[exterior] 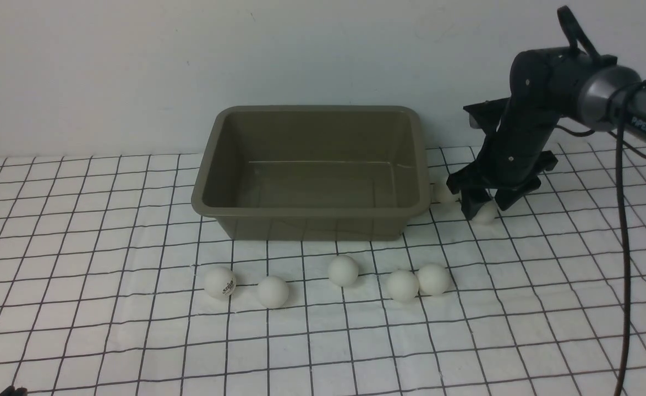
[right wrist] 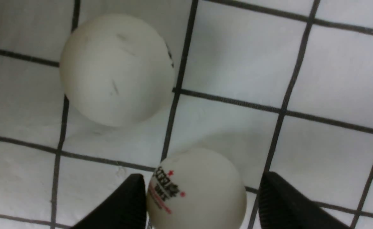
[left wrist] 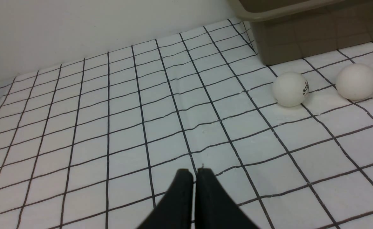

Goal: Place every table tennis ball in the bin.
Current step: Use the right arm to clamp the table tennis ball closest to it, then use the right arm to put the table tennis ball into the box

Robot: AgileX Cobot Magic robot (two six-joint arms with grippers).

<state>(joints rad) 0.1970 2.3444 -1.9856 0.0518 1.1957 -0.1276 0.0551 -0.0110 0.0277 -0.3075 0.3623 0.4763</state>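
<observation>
The olive-brown bin (exterior: 312, 211) stands at the back of the checked cloth, and I see nothing inside it. Several white table tennis balls lie in a loose row in front of it, from the logo ball (exterior: 219, 282) to the rightmost ball (exterior: 434, 279). Another ball (exterior: 443, 192) rests against the bin's right end. My right gripper (exterior: 486, 206) stands open over a logo-printed ball (right wrist: 199, 194) on the cloth. One finger (right wrist: 132, 197) touches that ball and the other stands off it. My left gripper (left wrist: 194, 171) is shut and empty, low over the cloth.
A second ball (right wrist: 116, 70) lies close beyond the one between my right fingers. In the left wrist view, two balls (left wrist: 290, 89) (left wrist: 356, 81) lie near the bin's corner (left wrist: 288, 47). A pale wall rises behind the bin.
</observation>
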